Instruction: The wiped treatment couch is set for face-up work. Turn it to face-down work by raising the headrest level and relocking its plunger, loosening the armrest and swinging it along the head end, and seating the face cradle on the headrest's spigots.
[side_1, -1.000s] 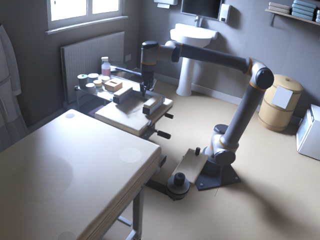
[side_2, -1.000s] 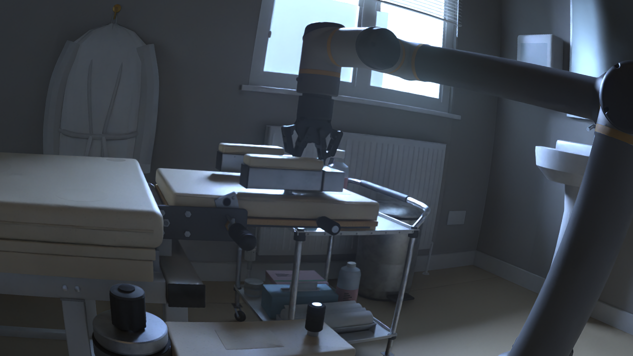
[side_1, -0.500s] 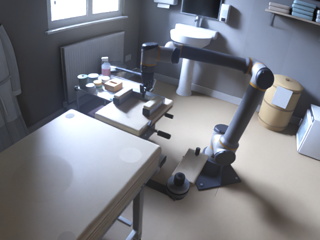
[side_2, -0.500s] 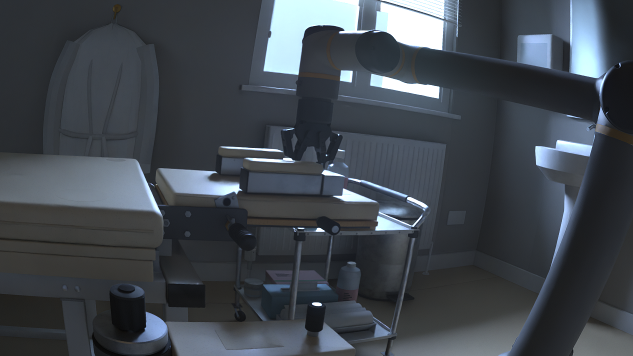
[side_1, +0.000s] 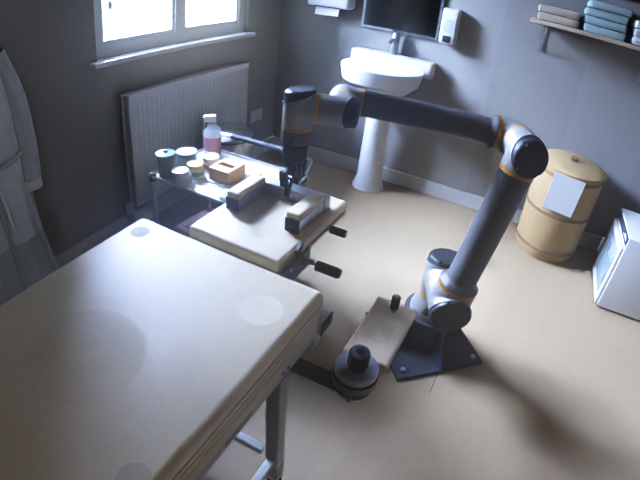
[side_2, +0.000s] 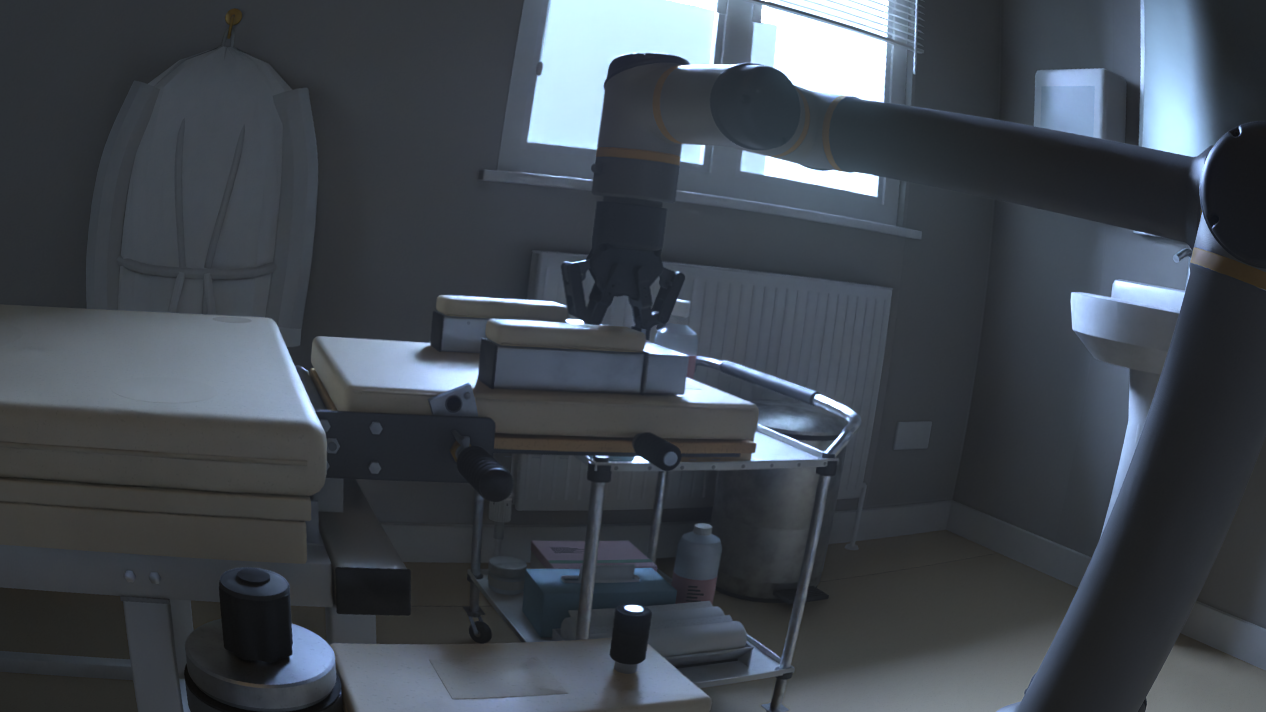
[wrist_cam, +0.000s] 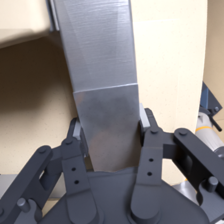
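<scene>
My gripper (side_1: 287, 187) (side_2: 622, 315) (wrist_cam: 112, 133) points straight down over the far end of the headrest (side_1: 261, 229) (side_2: 531, 390). The face cradle (side_1: 282, 201) (side_2: 567, 354) is gripped by its grey cross bar (wrist_cam: 102, 80). The cradle has two padded arms and lies flat on the level headrest. The spigots are hidden under it. The headrest's plunger knob (side_1: 328, 269) (side_2: 484, 473) sticks out below the near side. The armrest pad (side_1: 381, 331) (side_2: 522, 677) lies low beside the couch, with its clamp knob (side_1: 358, 358) (side_2: 254, 614) on the pivot disc.
Behind the headrest stands a trolley (side_1: 207, 170) (side_2: 708, 496) with jars and a bottle. A radiator (side_1: 181, 113) lines the wall. The couch's main section (side_1: 129, 330) fills the near left. The robot's base (side_1: 439, 336) stands on the floor to the right.
</scene>
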